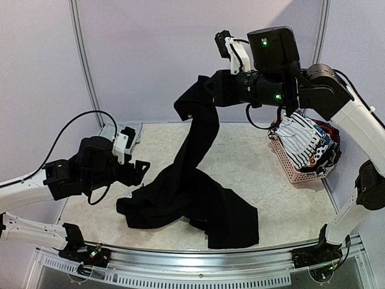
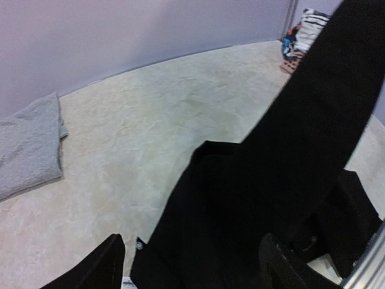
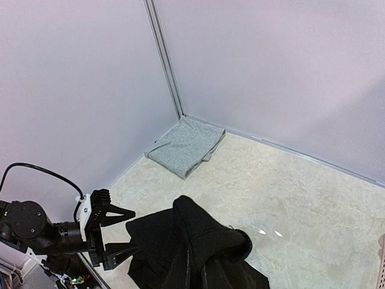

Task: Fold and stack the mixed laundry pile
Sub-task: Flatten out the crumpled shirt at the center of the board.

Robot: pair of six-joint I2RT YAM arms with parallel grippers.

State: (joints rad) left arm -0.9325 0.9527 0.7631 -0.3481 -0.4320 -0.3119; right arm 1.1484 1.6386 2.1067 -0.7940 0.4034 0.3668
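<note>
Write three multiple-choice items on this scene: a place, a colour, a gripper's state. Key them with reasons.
1. Where does the folded grey garment lie? A in the basket; B in the table's far left corner; C at the near edge.
2. What colour are the trousers hanging from the right gripper? A black; B red; C white.
3. How does the left gripper stand? A open; B shut on cloth; C shut, empty.
Key: B, it lies where the walls meet; A, they hang black down to the table; A, its jaws stand apart.
</note>
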